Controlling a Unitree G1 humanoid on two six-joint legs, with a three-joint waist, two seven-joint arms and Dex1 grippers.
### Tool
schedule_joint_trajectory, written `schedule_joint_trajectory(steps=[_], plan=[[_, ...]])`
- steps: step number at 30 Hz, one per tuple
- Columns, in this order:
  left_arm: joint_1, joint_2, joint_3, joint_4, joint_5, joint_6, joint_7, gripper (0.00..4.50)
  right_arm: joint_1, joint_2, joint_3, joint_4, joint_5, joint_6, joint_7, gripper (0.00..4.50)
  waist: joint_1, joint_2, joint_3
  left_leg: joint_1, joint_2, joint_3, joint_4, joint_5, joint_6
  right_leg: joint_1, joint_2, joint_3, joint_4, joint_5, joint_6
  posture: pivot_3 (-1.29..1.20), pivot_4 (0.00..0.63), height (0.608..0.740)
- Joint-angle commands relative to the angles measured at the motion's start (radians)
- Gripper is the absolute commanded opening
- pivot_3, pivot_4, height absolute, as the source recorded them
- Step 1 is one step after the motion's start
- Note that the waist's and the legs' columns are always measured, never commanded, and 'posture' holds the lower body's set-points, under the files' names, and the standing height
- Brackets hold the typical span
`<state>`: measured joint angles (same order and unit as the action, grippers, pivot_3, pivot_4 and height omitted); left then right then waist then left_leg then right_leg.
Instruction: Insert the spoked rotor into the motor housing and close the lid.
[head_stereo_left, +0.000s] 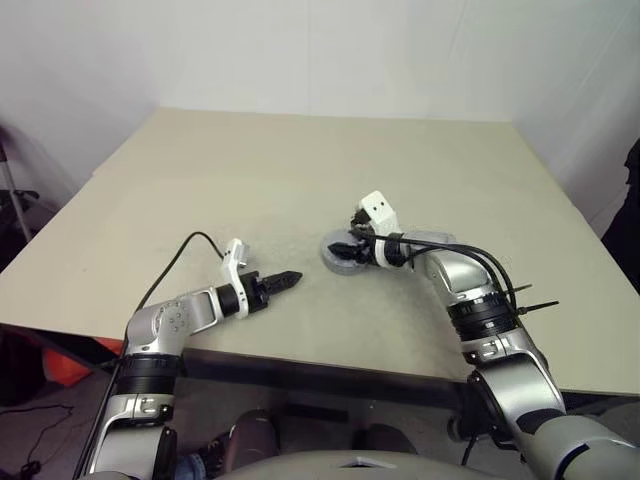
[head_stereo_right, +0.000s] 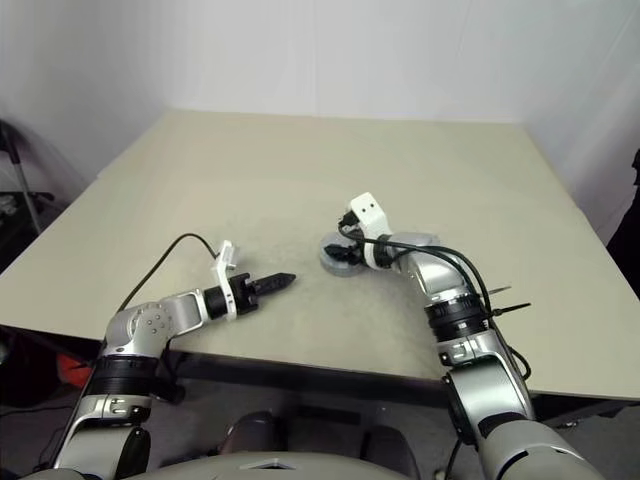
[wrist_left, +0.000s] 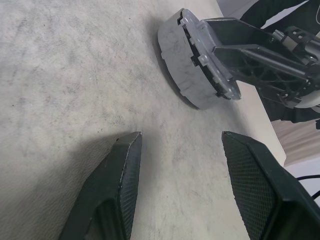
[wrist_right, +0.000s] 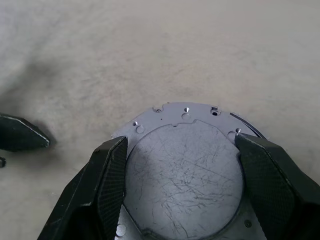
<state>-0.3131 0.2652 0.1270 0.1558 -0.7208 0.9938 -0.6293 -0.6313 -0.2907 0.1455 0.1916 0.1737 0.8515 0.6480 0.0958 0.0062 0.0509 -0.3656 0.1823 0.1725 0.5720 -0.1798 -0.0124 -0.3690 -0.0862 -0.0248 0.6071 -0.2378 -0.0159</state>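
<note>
No writing or brand mark can be read on anything in view.

The right gripper (wrist_right: 180, 165) has its two black fingers (wrist_right: 100, 185) spread wide, one on each side of the lid (wrist_right: 182, 175), a flat grey disc with fine scratches and small holes round its rim. The fingers stand at the disc's edge; whether they press on it or only flank it cannot be told. The lid lies on the housing (wrist_left: 177, 65), a low round grey drum, and in the left wrist view it sits slightly tilted, with a thin gap between lid and housing on the near side. The rotor cannot be seen.

The left gripper (wrist_left: 180, 165) is released: its fingers (wrist_left: 125, 170) stand apart with bare table between them, and they hold nothing. Its tips hover just above the surface and point toward the housing, which lies a short way off from them. In the head views the left gripper (head_stereo_left: 285, 280) is to the left of the housing (head_stereo_left: 340, 255), and the right gripper (head_stereo_left: 352, 243) is over it.

The housing sits on the table (head_stereo_left: 300, 170) somewhat nearer the front edge than the back, right of the middle. The table is a pale beige board with a faintly mottled top. White walls (head_stereo_left: 300, 50) rise behind it, and dark gear stands on the floor past the left edge.
</note>
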Motion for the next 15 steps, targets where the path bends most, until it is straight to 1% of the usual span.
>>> schedule_joint_trajectory(steps=[1,5,10,15], plan=[[-0.004,0.004,-0.009,0.026,0.024,-0.001,0.008,2.71,-0.015,0.007,-0.004,-0.027,0.032,0.014,0.018,3.00,0.000,0.000,0.000,0.000,0.000,0.000,0.000,0.000,0.000,0.000,0.000,0.000,0.000,0.000,0.000,0.00,0.000,0.740],[0.001,0.002,-0.011,0.022,0.023,-0.002,0.009,2.71,-0.005,-0.004,0.017,-0.015,0.003,-0.013,0.010,3.00,0.000,0.000,0.000,0.000,0.000,0.000,0.000,0.000,0.000,0.000,0.000,0.000,0.000,0.000,0.000,0.00,0.000,0.740],[0.017,0.000,-0.014,0.005,0.023,-0.001,0.013,2.71,-0.013,0.004,0.003,-0.003,-0.008,-0.058,-0.020,3.00,0.000,0.000,0.000,0.000,0.000,0.000,0.000,0.000,0.000,0.000,0.000,0.000,0.000,0.000,0.000,0.00,0.000,0.740],[0.037,-0.004,-0.024,-0.007,0.026,-0.003,0.017,2.71,-0.011,-0.003,0.013,-0.017,-0.013,-0.091,-0.013,3.00,-0.001,0.000,0.000,0.000,0.000,0.000,0.000,0.000,0.000,0.000,0.000,0.000,0.000,0.000,0.000,0.00,0.000,0.740]])
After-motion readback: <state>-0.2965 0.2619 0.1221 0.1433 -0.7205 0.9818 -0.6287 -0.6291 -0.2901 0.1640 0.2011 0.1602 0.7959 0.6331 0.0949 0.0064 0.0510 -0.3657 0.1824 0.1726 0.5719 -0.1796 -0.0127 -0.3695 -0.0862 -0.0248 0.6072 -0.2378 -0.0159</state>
